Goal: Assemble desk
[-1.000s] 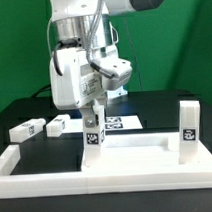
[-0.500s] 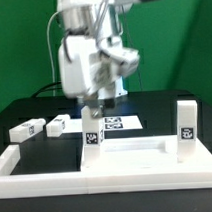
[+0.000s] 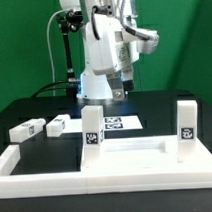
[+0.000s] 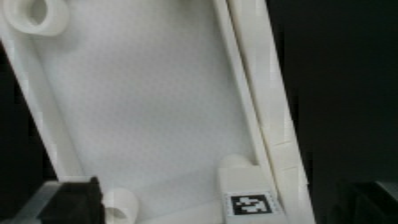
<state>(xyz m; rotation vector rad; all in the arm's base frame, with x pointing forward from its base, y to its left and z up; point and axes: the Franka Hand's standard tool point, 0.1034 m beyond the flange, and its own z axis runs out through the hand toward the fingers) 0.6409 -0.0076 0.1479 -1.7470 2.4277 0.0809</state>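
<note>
A green backdrop stands behind a black counter, and in the exterior view you can see the long white border rail running along the front edge. The desk panel lies flat against that rail, raised rim up. One leg post stands upright at the panel's end on the exterior view's left, and a second leg post stands upright at its end on the exterior view's right, each showing a tag. Two loose leg posts lie on the counter well to the exterior view's left, the outer one just beside the inner one. The marker board lies flat behind the panel. The end effector hangs above the panel, apart from every part; you cannot tell how wide it stands. In the wrist view you look down into the panel, with its rim along one side, a tagged post at the rim, and a dark finger at each lower corner of the picture.
</note>
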